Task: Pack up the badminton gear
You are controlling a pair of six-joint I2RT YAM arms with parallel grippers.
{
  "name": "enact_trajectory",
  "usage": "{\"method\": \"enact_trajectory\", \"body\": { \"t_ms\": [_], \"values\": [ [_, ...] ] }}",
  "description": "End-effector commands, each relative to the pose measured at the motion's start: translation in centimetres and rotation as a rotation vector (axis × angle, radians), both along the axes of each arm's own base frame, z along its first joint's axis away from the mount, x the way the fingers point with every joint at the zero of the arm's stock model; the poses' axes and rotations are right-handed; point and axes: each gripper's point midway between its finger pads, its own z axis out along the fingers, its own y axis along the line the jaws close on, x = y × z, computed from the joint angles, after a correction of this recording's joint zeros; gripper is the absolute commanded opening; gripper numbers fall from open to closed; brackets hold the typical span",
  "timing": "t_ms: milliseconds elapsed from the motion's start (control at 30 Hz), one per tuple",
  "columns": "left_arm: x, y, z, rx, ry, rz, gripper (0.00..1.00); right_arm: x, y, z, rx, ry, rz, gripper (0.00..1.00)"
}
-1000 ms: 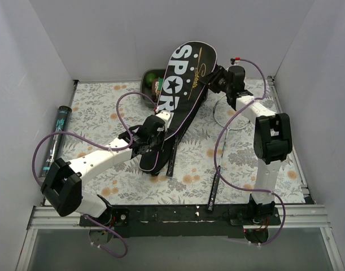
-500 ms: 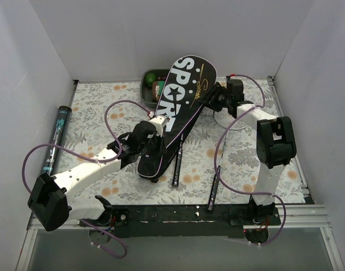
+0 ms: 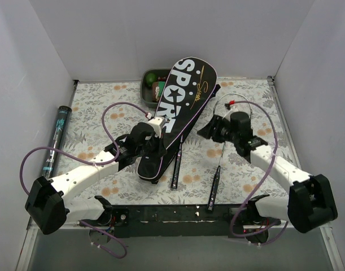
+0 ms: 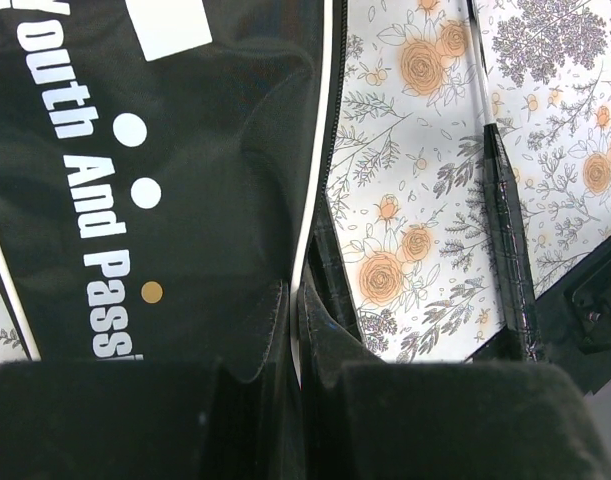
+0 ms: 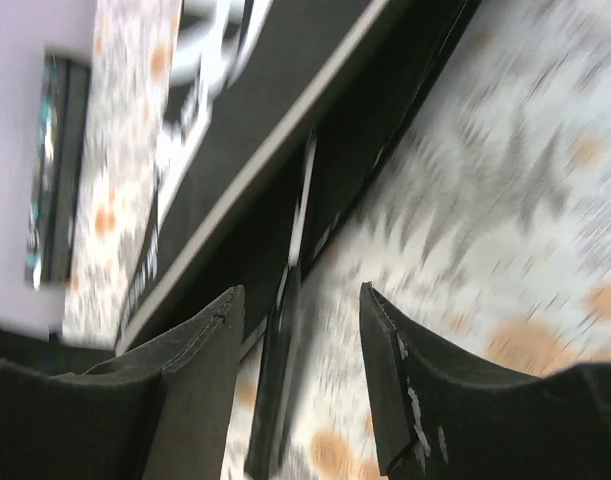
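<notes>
Near edge, flowered cloth (image 3: 245, 169): right racket (image 3: 215, 187) lies with its black handle toward the arm bases and its shaft runs away under the right arm. Left racket (image 3: 175, 169) lies likewise a little to its left, handle near, shaft passing into the open cover.

Left gripper (image 3: 155, 148) is clenched on the narrow near end of the black cover (image 3: 180, 101). In the left wrist view its fingers (image 4: 165, 420) are pinched together on the fabric edge, with the left racket's handle just beside.

Right gripper (image 3: 205, 131) is released, jaws apart with nothing between them, just right of the cover's long edge. The right wrist view is blurred; the jaws are clear of the cloth.

Black tube (image 3: 55, 138) lies along the left edge of the cloth.

The cover runs diagonally away, and its broad "SPORT" end overlaps the right side of the grey tray (image 3: 145, 84) of toy food at the far wall
</notes>
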Motion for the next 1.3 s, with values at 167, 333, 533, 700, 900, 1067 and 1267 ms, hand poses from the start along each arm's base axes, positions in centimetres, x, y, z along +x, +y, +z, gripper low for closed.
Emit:
{"method": "enact_trajectory", "body": {
  "t_ms": [167,333,533,700,900,1067,1267],
  "values": [
    [-0.1,-0.2,-0.4,-0.036,-0.005,-0.004,0.00,-11.7,5.2,-5.2,0.041,0.125,0.196,0.62],
    [-0.7,-0.1,-1.8,-0.041,0.029,-0.003,0.00,-13.7,7.1,-5.9,0.060,0.129,0.236,0.62],
    [-1.0,-0.2,-3.0,-0.037,0.050,-0.007,0.00,-15.1,8.6,-8.2,0.078,0.145,0.272,0.61],
    [-1.0,-0.3,-3.4,-0.034,0.055,-0.015,0.00,-15.7,10.1,-9.4,0.083,0.167,0.298,0.61],
    [-1.0,-0.3,-3.5,-0.029,0.053,-0.020,0.00,-16.1,11.4,-10.1,0.079,0.165,0.319,0.60],
    [-1.2,-0.1,-4.0,-0.020,0.059,-0.021,0.00,-16.3,11.5,-11.0,0.089,0.176,0.312,0.60],
    [-1.5,0.1,-4.4,-0.018,0.066,-0.025,0.00,-16.6,11.9,-11.9,0.133,0.186,0.316,0.56]
  ]
}}
